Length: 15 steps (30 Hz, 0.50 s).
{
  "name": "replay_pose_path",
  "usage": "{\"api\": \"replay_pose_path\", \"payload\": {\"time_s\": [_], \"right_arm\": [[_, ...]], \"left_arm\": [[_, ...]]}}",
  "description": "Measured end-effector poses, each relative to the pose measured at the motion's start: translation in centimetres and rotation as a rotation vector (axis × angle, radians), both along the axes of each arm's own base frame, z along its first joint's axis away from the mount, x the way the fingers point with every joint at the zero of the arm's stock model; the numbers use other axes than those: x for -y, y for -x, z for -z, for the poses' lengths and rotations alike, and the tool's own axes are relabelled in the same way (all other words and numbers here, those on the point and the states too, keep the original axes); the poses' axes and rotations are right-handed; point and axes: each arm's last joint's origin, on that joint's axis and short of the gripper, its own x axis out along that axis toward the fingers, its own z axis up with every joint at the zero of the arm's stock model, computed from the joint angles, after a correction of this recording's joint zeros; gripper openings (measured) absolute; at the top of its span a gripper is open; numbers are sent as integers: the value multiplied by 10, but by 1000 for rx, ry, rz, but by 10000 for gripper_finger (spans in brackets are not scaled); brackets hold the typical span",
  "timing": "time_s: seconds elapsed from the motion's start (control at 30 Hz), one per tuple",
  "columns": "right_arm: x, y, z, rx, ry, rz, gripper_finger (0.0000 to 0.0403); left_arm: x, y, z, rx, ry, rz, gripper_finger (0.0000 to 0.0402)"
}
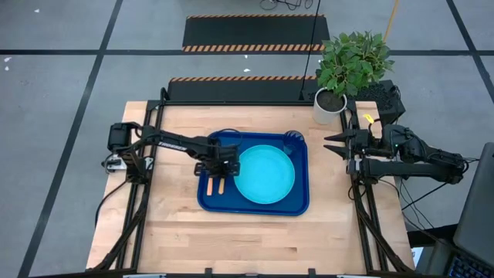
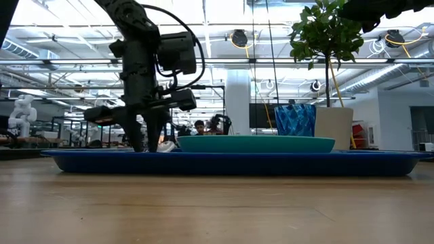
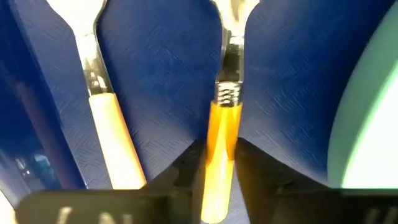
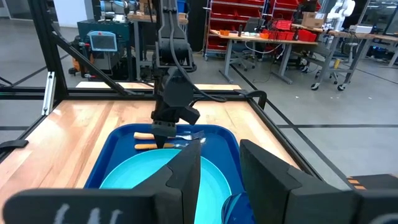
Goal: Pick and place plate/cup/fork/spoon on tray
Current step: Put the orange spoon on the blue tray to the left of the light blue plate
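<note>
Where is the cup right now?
The cup stands in the tray's far right corner in the high view, just beyond the plate and close to the white plant pot.

- Tray (image 1: 302, 202): dark blue, with a fine crosshatch texture on its floor.
- Plate (image 1: 265, 174): plain turquoise.
- Cup (image 2: 295, 120): translucent dark blue, faceted pattern.
- Fork (image 4: 186, 135) and spoon (image 3: 109, 127): orange handles, silver metal ends.
- Desk (image 1: 255, 239): pale wood grain, framed in black.
- Plant pot (image 1: 329, 107): white, holding green leaves.
- Floor (image 1: 62, 85): grey with black lines; beyond the desk, black mats (image 1: 255, 33) edged in orange-and-black stripes.
- Both arms: dark.
</note>
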Motion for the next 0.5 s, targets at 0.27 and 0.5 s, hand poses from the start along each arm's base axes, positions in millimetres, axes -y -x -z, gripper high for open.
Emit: {"api": "replay_pose_path", "payload": {"time_s": [0.27, 0.5], "right_arm": [[0, 0, 0, -1, 0, 0, 106], [0, 0, 0, -1, 0, 0, 106]], "left_arm": [[-1, 0, 0, -2, 3, -9, 142], [-1, 0, 0, -1, 26, -15, 126]]}}
